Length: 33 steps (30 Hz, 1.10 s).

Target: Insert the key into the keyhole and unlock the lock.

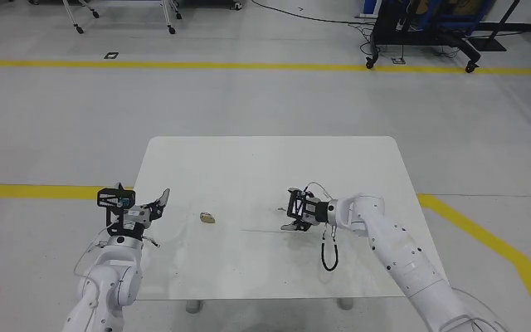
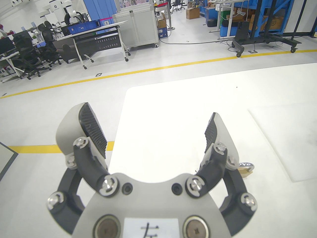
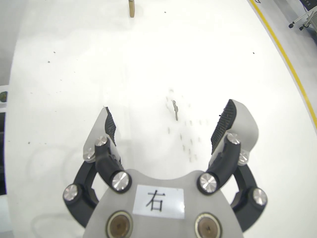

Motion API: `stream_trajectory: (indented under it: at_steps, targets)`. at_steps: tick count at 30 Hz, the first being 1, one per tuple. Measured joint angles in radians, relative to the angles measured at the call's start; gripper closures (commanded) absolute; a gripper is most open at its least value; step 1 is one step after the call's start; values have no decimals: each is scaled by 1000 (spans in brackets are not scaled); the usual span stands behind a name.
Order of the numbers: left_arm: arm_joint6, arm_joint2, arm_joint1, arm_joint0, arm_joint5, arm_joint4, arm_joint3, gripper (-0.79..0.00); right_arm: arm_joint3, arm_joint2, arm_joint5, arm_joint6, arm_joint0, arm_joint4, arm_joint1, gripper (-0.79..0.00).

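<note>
White rectangular surface point(image 1: 265, 166) carries both of the task's things, and neither is in a grip. On the left side, the left end effector point(image 2: 151, 115) hangs over the surface's edge with its ribbed pads spread wide and nothing between them. Just beside it lies the small brass padlock with a silver shackle point(image 2: 244, 169), apart from both arms. In the right wrist view its shackle end points away from the right arm, so its base faces that arm. Well to the right of it lies the thin, flat silver key point(image 3: 175, 110), just ahead of the right end effector point(image 3: 169, 108). This one is also wide open and empty, held low and roughly in line with the key.

By my reading, the step in hand is the pick-up of the key. The next move calls for the right pads to come down either side of the key and pinch it. That looks fiddly, as the key sits flush. The left arm would then likely need to steady the padlock for insertion.
</note>
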Motion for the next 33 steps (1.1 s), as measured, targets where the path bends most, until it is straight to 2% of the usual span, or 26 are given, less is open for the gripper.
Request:
stream_trajectory:
  at_steps: [6,8,11,24,33]
  targets:
    - [0,0,0,0,0,0,0,-785,71,-97,83,0,63,-60,-28,-145]
    - [0,0,0,0,0,0,0,-785,90,-115,96,-7,76,-69,-34,-43]
    - [0,0,0,0,0,0,0,-785,115,-131,99,-21,92,-79,-39,-6]
    - [0,0,0,0,0,0,0,-785,142,-155,106,-70,114,-121,-41,0]
    - [0,0,0,0,0,0,0,-785,47,-84,162,-174,40,-126,-11,0]
